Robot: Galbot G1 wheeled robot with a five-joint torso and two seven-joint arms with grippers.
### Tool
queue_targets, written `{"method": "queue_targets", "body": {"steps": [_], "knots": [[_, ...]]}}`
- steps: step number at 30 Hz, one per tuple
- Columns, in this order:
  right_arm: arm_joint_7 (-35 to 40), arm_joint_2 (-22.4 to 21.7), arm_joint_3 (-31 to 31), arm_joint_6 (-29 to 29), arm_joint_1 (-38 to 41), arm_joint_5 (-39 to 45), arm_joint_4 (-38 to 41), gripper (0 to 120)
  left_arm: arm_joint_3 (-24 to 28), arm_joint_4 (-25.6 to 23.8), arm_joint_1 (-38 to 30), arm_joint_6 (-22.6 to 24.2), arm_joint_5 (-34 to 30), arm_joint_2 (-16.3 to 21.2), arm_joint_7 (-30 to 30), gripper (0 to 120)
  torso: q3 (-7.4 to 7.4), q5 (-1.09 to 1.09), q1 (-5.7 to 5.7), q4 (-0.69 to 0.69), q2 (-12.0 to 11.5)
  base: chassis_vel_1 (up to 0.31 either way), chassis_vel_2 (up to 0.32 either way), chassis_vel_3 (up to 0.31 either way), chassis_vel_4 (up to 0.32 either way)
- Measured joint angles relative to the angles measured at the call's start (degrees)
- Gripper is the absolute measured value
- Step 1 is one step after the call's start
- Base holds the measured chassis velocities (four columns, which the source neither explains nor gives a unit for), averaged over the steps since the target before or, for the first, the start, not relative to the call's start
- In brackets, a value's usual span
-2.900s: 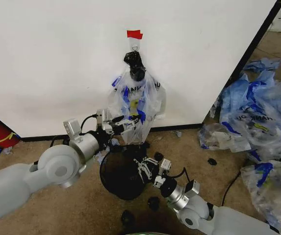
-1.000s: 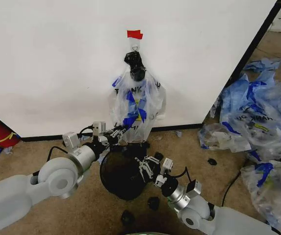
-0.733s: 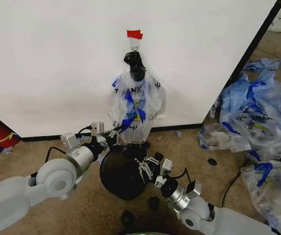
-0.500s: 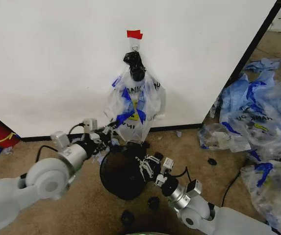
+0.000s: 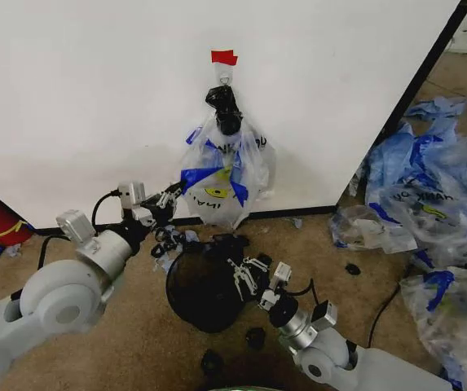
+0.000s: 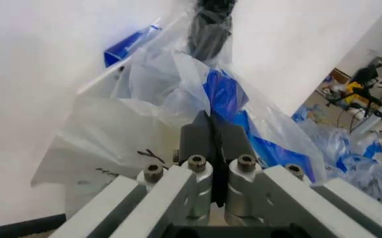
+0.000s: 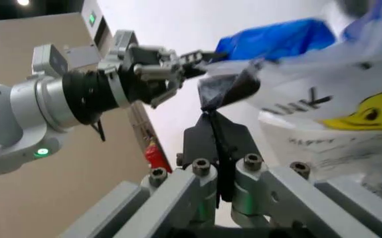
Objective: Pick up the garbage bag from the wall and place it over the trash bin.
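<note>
The bag looks light, limp and slippery; the left gripper pinches its blue trim, while the right gripper, pressed together, hovers over the bin.

A: Where does the garbage bag hang?
B: On the wall, under the hook.
A: And the trash bin?
B: On the floor just before it, with the heap of bags to the right.

— Any room above the trash bin?
— Little: the right gripper sits over its rim, the garbage bag hangs just behind.
— And the right?
— Open carpet up to the bag heap.
</note>
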Motion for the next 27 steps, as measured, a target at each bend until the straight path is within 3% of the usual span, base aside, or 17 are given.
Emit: {"method": "queue_targets", "body": {"steps": [20, 22, 27], "knots": [[-1.67, -3.10, 10.64, -0.07, -10.52, -1.47, 3.92, 0, 0.57, 0.26, 0.48, 0.31, 0.18, -2.22, -1.76, 0, 0.00, 0.01, 0.00, 0.02, 0.00, 0.000, 0.000, 0.000, 0.000], [-1.83, -4.82, 13.19, -0.55, -13.24, -1.38, 6.29, 11, 0.88, 0.44, 0.60, 0.40, 0.56, -2.57, -1.67, 0, 0.00, -0.01, 0.00, 0.01, 0.00, 0.000, 0.000, 0.000, 0.000], [-1.68, -6.51, 14.83, -0.64, -15.45, -1.19, 8.73, 21, 1.02, 0.74, 0.80, 0.41, 0.98, -2.94, -1.63, 0, 0.00, 0.00, 0.00, 0.01, 0.00, 0.000, 0.000, 0.000, 0.000]]}}
